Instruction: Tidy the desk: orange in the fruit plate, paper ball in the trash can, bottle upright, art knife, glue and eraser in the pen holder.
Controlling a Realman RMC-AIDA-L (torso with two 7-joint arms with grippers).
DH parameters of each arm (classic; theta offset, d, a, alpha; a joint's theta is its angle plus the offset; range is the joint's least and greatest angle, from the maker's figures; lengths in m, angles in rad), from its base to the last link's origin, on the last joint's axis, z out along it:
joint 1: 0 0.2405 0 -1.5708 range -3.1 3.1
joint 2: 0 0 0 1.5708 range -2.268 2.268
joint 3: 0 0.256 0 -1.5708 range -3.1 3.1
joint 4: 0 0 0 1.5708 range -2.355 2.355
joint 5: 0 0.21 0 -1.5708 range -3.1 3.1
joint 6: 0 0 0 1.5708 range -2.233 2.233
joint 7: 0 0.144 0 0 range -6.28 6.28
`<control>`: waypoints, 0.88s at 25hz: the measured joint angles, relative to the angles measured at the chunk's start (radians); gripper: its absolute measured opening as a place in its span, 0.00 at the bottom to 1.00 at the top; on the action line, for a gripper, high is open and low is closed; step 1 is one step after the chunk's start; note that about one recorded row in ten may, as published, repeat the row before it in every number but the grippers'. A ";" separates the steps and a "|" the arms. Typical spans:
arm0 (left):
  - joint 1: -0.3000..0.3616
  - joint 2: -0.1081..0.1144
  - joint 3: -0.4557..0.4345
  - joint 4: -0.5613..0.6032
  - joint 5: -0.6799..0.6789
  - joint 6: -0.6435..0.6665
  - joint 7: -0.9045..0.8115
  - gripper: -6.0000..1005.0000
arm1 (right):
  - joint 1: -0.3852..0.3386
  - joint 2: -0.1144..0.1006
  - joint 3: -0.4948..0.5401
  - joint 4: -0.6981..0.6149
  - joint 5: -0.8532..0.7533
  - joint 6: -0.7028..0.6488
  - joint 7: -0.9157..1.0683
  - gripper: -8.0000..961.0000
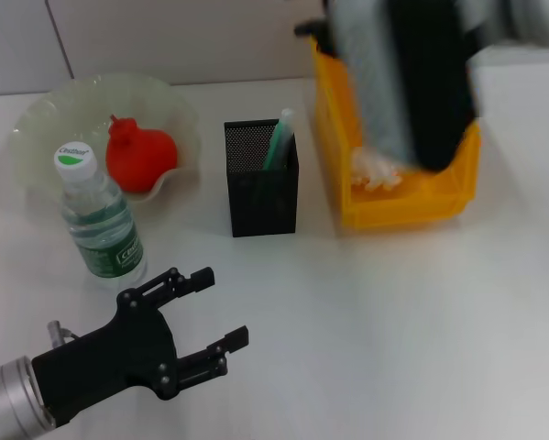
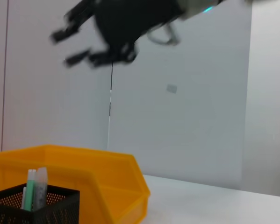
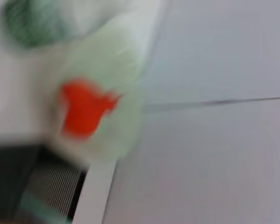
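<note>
Head view: the left claw [image 1: 221, 307] is being held spread open near the upright bottle [image 1: 98, 218]; the right claw [image 2: 76, 44], blurred, is being held part open above the yellow bin [image 1: 398, 203].

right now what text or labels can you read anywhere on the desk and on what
Bottle cap: a green logo with small print above it, too blurred to read.
Bottle's green label: white print, too small to read.
Pen holder, yellow bin, fruit plate, left pincer: no text visible.
Nothing in the wrist views is readable.
</note>
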 joint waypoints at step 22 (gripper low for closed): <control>-0.005 0.005 -0.004 0.027 0.006 0.000 0.012 0.78 | -0.388 -0.024 0.715 1.086 1.277 -0.655 -0.676 0.38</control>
